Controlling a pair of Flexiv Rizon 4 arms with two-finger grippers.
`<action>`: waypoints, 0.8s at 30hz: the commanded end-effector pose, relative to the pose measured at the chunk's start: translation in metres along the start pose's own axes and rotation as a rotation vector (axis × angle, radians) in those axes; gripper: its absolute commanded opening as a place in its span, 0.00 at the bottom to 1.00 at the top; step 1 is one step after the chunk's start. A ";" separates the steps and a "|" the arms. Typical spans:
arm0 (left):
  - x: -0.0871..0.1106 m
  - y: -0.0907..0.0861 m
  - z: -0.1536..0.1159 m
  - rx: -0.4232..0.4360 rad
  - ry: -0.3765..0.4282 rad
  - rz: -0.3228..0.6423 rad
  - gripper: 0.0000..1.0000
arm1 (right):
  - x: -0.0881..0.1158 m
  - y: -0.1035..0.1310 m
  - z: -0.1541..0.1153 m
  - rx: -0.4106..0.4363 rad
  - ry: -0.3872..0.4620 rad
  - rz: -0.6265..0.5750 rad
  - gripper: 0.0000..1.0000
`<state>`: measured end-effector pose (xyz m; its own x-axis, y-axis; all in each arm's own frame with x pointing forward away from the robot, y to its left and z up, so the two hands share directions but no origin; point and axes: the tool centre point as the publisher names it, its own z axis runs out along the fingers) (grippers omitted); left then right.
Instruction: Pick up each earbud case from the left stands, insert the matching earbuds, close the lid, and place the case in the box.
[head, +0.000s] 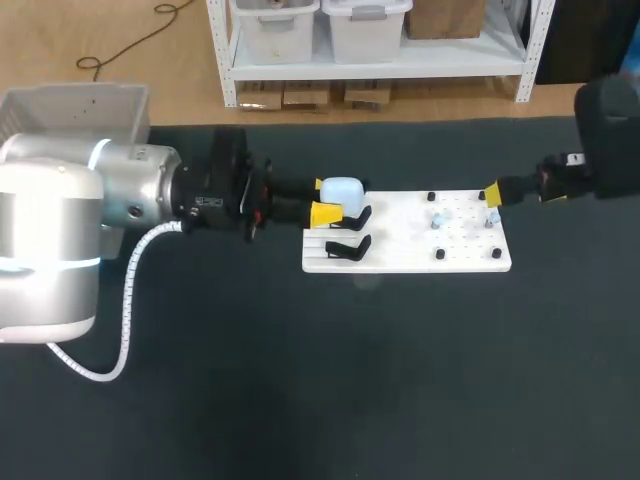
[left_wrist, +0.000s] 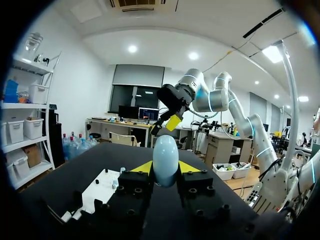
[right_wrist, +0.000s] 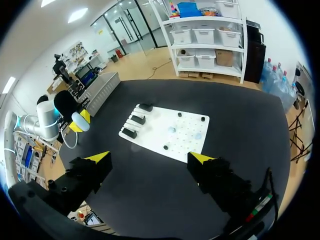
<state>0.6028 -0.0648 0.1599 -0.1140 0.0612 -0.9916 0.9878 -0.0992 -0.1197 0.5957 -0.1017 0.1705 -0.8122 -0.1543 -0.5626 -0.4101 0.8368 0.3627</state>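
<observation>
— Well, closest to us the left arm comes in low over the dark bench. Its left hand is pinching the earbud case, a pale blue egg with one of the hand's yellow fingertips against each flank.

— And the left wrist camera backs that up. The case stands upright between the fingers, both of them touching it, and it's held up off the bench. It reads as one smooth rounded shape from here.

— Next out is the white board, lying flat on the bench. The black stands sit at the end nearest that hand.

— On the board's other half there are small pale earbuds among black pegs. They're too small to say more.

— Now the right hand. From above it hovers at the board's far-right corner. From its own camera the two fingers are spread wide, looking down on the board ahead of them.

— And farthest back, at the bench's rear left edge, there's the pale box.
</observation>
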 end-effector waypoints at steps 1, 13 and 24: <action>0.000 0.001 0.000 0.002 0.000 0.001 0.00 | 0.004 0.013 -0.003 0.036 0.015 0.001 1.00; 0.000 0.001 0.000 0.002 0.000 0.001 0.00 | -0.001 0.066 0.003 0.022 0.116 0.013 1.00; 0.000 0.001 0.000 0.002 0.000 0.001 0.00 | 0.002 0.097 0.032 0.001 0.199 -0.013 1.00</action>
<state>0.6030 -0.0649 0.1598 -0.1138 0.0609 -0.9916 0.9879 -0.0994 -0.1194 0.5577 -0.0155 0.1855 -0.8618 -0.2428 -0.4453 -0.4174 0.8384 0.3505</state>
